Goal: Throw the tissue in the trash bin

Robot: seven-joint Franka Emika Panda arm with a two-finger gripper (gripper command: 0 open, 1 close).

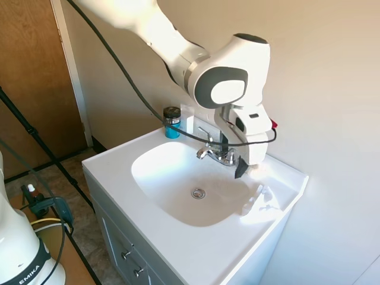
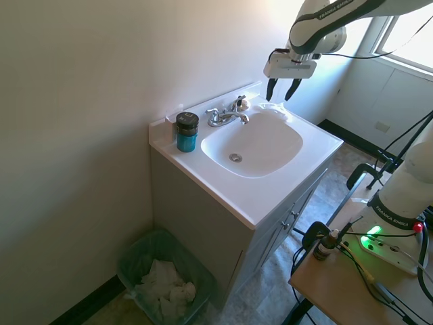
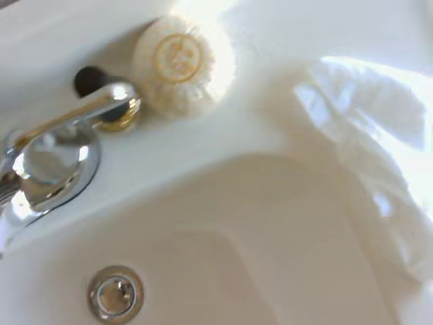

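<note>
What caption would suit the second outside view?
Open gripper hovers above the tissue on the sink rim, trash bin below.

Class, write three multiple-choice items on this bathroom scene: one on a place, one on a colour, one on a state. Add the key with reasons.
1. Where does the crumpled white tissue lie?
A. on the white sink counter's rim beside the basin
B. over the drain
C. on the floor

2. What colour is the jar by the chrome faucet?
A. red
B. blue with a black lid
C. yellow

3. How do the gripper's jaws stand?
A. shut on the tissue
B. open above the tissue
C. shut on the faucet

Key: 1 A, it rests on the rim; 2 B, both exterior views show it; 3 B, the jaws are spread and hold nothing.
</note>
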